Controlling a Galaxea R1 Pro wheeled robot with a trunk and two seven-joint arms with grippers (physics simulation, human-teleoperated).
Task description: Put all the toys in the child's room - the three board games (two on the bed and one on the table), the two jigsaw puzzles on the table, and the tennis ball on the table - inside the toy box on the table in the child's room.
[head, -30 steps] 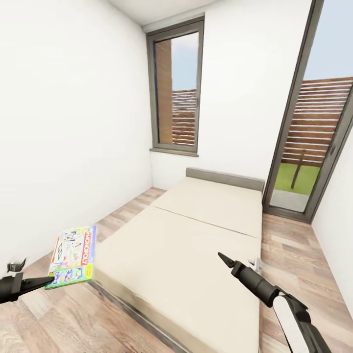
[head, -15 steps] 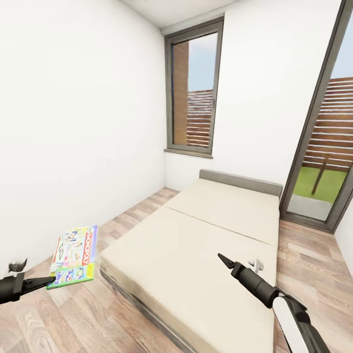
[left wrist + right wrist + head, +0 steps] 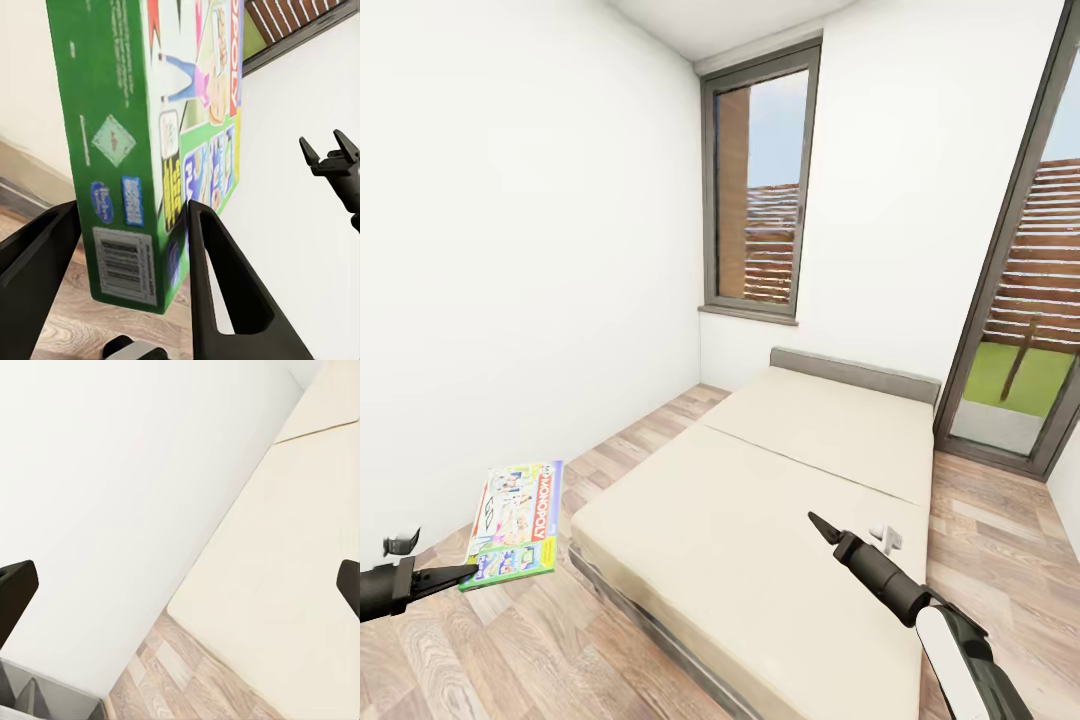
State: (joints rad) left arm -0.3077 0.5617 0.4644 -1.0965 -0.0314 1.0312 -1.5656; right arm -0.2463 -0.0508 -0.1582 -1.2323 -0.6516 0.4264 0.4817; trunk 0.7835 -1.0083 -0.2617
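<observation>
A white-green-yellow board game [image 3: 515, 522] hangs over the wood floor beside the bed's near left corner, with my left gripper [image 3: 464, 573] shut on its lower edge. In the left wrist view the box [image 3: 142, 150] stands upright between the two black fingers [image 3: 217, 285]. My right gripper [image 3: 820, 527] hovers open above the bed's [image 3: 760, 500] cream mattress with nothing in it; its fingertips [image 3: 15, 592] sit far apart in the right wrist view. The bed's top is bare. The toy box, jigsaw puzzles and tennis ball are out of view.
A plain white wall [image 3: 510, 300] runs along the left, with a strip of plank floor [image 3: 620, 450] between it and the bed. A tall window [image 3: 758, 190] is at the back, and a glass door [image 3: 1020, 330] at the right.
The whole picture has shifted right and slightly down, so the camera moved. Both arms keep their pose and the board game stays in the left gripper.
</observation>
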